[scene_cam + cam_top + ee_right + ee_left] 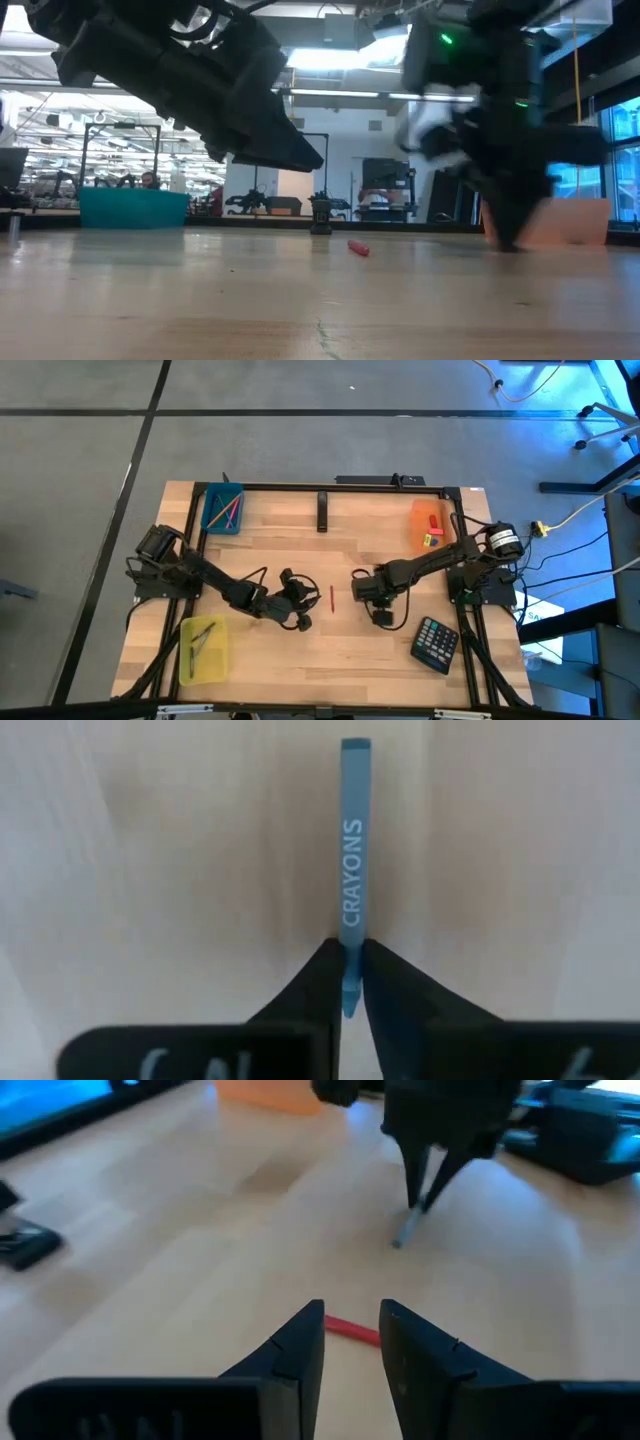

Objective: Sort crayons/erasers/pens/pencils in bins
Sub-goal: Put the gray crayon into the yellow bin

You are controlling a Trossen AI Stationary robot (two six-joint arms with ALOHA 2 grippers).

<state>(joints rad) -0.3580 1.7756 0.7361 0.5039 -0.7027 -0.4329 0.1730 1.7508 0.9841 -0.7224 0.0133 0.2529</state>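
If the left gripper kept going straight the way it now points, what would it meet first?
Most likely the right gripper or the blue crayon it holds; the open left gripper would pass above the red crayon lying on the table just ahead.

1 crayon [332,597] lies on the table [320,660] between both arms.

The left arm reaches in from the worktop's left edge toward the middle, its links folded low over the wood. The left gripper [308,603] hangs just above the worktop near the centre, fingers [300,1350] parted by a narrow gap and holding nothing.

The right arm comes in from the right edge, elbow raised, forearm sloping down toward the centre. The right gripper [377,600] points downward close to the worktop, its two fingers [322,982] pressed together on the tip of a blue crayon [353,860]. The two grippers face each other across the worktop's middle, near but apart.
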